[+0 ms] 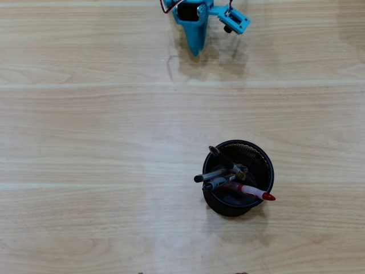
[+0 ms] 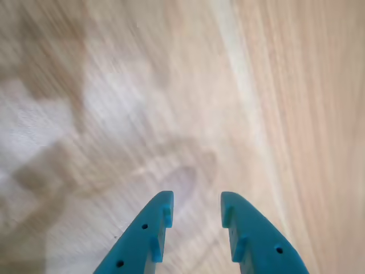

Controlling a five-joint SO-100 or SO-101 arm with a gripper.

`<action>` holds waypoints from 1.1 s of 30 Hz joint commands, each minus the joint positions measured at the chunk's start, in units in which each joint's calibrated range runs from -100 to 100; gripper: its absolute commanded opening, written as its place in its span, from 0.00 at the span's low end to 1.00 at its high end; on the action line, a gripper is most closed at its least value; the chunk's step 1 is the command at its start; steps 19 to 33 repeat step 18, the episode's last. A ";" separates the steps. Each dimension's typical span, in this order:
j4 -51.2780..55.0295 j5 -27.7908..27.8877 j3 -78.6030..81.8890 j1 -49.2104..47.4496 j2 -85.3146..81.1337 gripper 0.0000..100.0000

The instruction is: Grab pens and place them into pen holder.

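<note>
Pens [image 1: 231, 180] all stood in pen holder [image 1: 263, 161], lower right of overhead view. Gripper [image 2: 197, 206] top centre, spread, empty. Table [image 1: 85, 142] otherwise bare; best just park arm.

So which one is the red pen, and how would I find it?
Look in the overhead view for the round black mesh pen holder on the wooden table, far from the blue gripper at the top edge. Four pens poke out of it. The red pen leans towards the lower right, the only one with colour; the others are clear with dark ends.
</note>
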 commanded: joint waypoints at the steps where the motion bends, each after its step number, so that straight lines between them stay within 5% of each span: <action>1: 3.16 0.48 -0.04 -4.82 -1.19 0.10; 33: 2.47 0.01 0.23 -10.30 -0.76 0.10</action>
